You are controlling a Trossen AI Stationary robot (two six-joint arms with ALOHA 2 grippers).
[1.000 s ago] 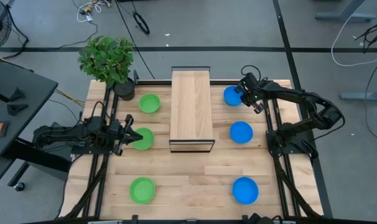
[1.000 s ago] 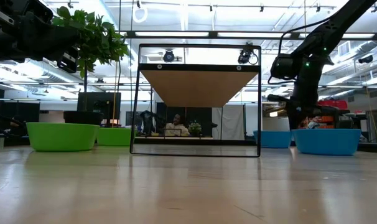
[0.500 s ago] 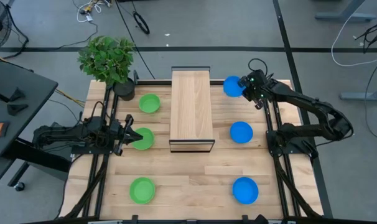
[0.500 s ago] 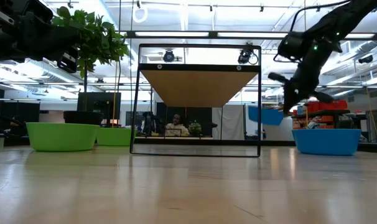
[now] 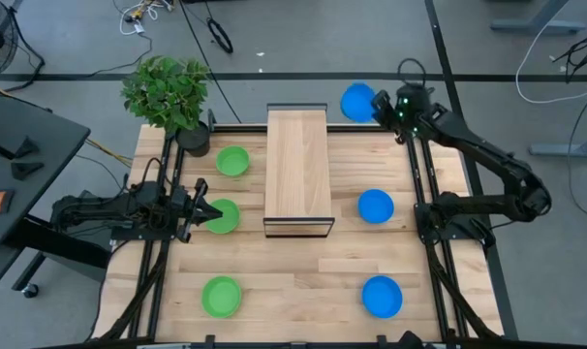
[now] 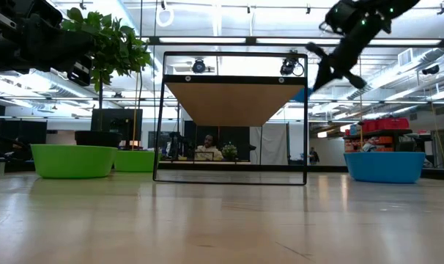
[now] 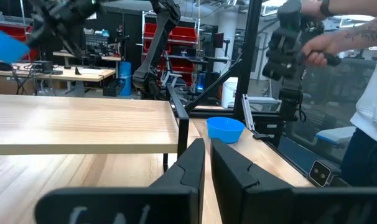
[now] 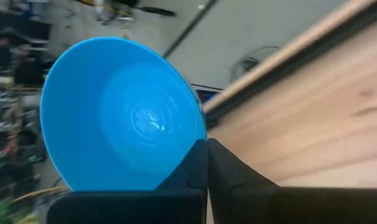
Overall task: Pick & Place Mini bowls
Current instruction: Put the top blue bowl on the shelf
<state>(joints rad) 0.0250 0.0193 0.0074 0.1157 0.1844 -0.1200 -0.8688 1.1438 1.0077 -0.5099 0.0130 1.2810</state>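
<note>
I see a butcher-block table [image 5: 303,271] with a wooden riser shelf [image 5: 297,170] at centre. Near the shelf's left side, the left gripper [image 5: 199,212] is clenched at a green mini bowl [image 5: 222,216]. Farther off, the right gripper [image 5: 379,109] grasps a blue mini bowl [image 5: 356,102]; since the earlier frame it has lifted beyond the table's far edge. A workshop lies behind.

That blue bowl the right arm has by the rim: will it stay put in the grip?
The blue bowl probably stays stiff, hanging undeformed from the right end effector. Likely light: a rim pinch carries it. Its glossy plastic could slip or pivot.
</note>
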